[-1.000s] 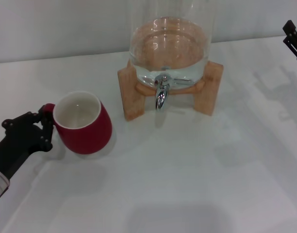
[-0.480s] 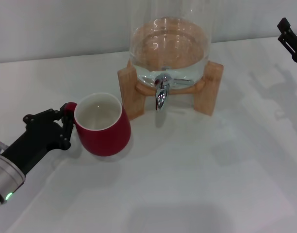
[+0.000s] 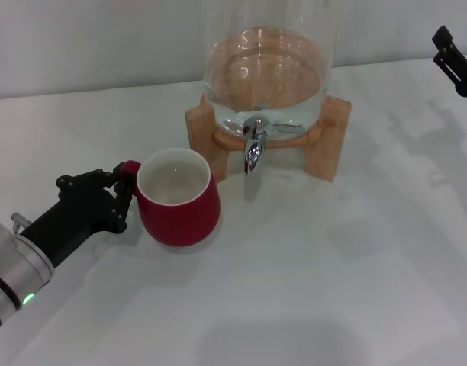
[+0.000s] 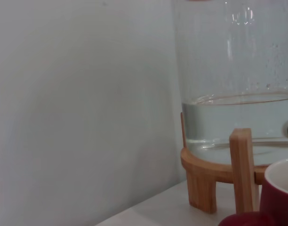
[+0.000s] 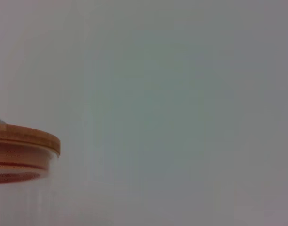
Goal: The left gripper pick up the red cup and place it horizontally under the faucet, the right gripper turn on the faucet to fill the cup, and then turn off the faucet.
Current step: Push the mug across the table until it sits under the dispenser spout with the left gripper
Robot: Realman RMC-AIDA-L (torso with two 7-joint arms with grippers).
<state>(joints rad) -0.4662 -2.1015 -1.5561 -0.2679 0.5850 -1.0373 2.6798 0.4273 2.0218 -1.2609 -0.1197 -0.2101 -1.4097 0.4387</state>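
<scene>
white table [image 3: 333,290] | red cup [image 3: 180,210] handle between left gripper [image 3: 120,194] jaws

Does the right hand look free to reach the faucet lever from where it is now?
Probably yes: the right hand sits at the far right edge, and nothing stands between it and the faucet.

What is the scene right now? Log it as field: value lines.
cup: red cup upright on the table, empty, left of the faucet, not yet under the spout
left gripper: left gripper shut on the cup's handle
right gripper: right gripper at the far right edge, away from the faucet
dispenser: glass dispenser on a wooden stand, partly filled with water
faucet: no water running
</scene>
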